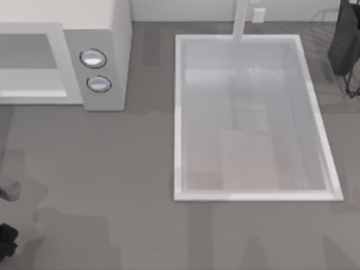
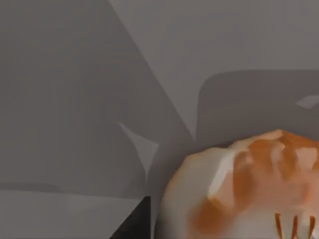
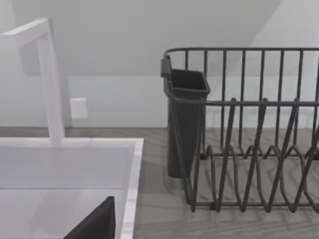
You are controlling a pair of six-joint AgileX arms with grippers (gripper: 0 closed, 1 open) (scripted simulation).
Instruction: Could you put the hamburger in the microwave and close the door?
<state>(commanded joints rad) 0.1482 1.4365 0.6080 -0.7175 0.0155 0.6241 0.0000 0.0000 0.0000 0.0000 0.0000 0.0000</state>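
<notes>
Take the sink basin (image 1: 256, 118) as your landmark: it is the white rectangular tub set into the grey table (image 1: 112, 185), with a white faucet (image 1: 241, 19) rising from its far rim. Well to the sink's left, at the table's far left corner, you see the microwave (image 1: 107, 34), off-white and boxy, with two round silver-blue knobs (image 1: 93, 58) stacked on its front panel, which faces the table's near edge. Its cavity (image 1: 28, 53) lies on the side of that panel away from the sink, and the door (image 1: 34, 84) is out of view, apparently swung open. In the left wrist view you find the hamburger (image 2: 249, 189) very close to the camera, a pale-tan bun with orange-red patches. Whether the left gripper grips it you cannot tell, since only a dark fingertip can be made out; the dark end of the left arm (image 1: 7, 239) sits far to the sink's left, at the near left edge of the table. Beyond the sink's far right corner stands a dark wire dish rack (image 3: 249, 144) with a black cutlery cup (image 3: 185, 119) on the side nearer the faucet. The right arm (image 1: 344, 39) faces that rack, parked; whether its fingers are open or closed you cannot tell.
</notes>
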